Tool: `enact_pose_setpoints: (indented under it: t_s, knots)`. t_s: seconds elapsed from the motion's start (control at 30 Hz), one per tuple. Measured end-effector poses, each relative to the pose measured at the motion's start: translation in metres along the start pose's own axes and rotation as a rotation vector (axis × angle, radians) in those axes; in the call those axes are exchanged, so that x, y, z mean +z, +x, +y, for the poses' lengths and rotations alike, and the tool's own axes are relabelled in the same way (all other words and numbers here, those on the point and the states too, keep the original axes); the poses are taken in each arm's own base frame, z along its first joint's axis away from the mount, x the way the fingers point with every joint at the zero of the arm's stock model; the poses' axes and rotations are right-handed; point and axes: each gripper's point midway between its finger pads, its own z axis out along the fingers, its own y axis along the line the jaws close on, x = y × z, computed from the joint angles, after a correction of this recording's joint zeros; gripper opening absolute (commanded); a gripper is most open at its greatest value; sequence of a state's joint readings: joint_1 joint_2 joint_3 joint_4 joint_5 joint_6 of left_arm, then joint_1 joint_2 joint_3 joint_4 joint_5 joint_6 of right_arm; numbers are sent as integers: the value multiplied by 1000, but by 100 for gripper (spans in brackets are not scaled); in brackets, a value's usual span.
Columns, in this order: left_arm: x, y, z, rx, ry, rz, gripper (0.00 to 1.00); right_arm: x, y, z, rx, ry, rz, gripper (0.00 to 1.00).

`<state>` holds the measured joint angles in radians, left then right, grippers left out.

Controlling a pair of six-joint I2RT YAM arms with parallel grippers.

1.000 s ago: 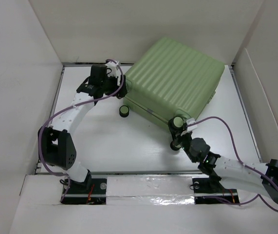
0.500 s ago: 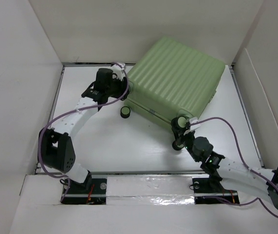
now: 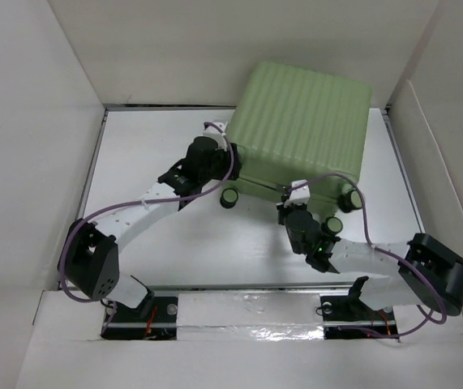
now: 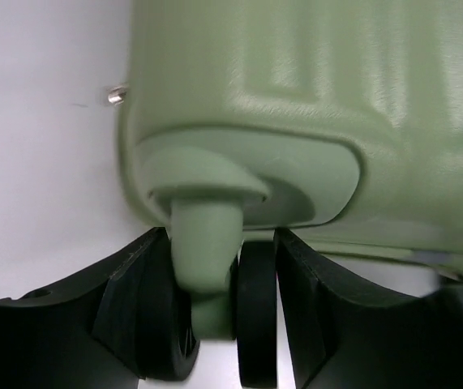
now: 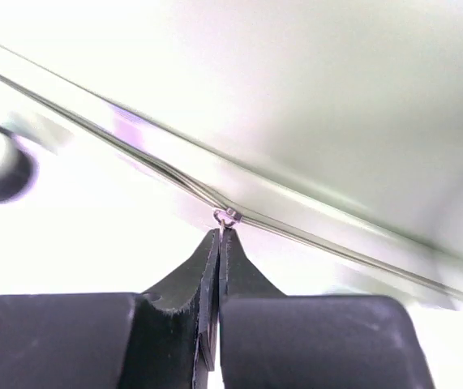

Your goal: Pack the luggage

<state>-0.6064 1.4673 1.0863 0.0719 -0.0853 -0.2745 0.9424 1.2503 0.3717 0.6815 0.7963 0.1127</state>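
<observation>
The light-green ribbed suitcase [image 3: 304, 121] lies closed at the back right of the table, its wheeled side toward me. My left gripper [image 3: 226, 188] reaches its near left corner. In the left wrist view its fingers [image 4: 126, 308] stand on both sides of a black-and-green caster wheel [image 4: 215, 267], and the gripper [image 4: 215, 316] is closed around it. My right gripper [image 3: 286, 204] is at the middle of the suitcase's near seam. In the right wrist view this gripper [image 5: 219, 243] is shut on the small metal zipper pull [image 5: 228, 217] on the zipper line.
White walls box the table [image 3: 174, 235] on the left, back and right. Two more wheels [image 3: 334, 223] stick out at the suitcase's near right corner. Purple cables loop from both arms. A blurred wheel [image 5: 0, 174] shows at the left of the right wrist view.
The suitcase has swung counterclockwise, so its near edge now runs more nearly level with the table front. My left gripper moved right and nearer with the wheel. My right gripper shifted left along the seam.
</observation>
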Motion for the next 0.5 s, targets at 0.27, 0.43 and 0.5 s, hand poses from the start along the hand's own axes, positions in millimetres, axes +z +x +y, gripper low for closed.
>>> enact_pose_setpoints:
  t_s: [0.27, 0.43, 0.5]
  knots:
    - [-38, 59, -125, -252, 425, 192, 0, 3, -3, 52, -25, -169, 35, 0]
    - [-48, 59, -132, -372, 511, 173, 0, 4, -2, 106, 69, -370, 16, 0]
    - [-52, 56, -125, -389, 500, 140, 0, 6, -5, 124, 135, -435, -16, 0]
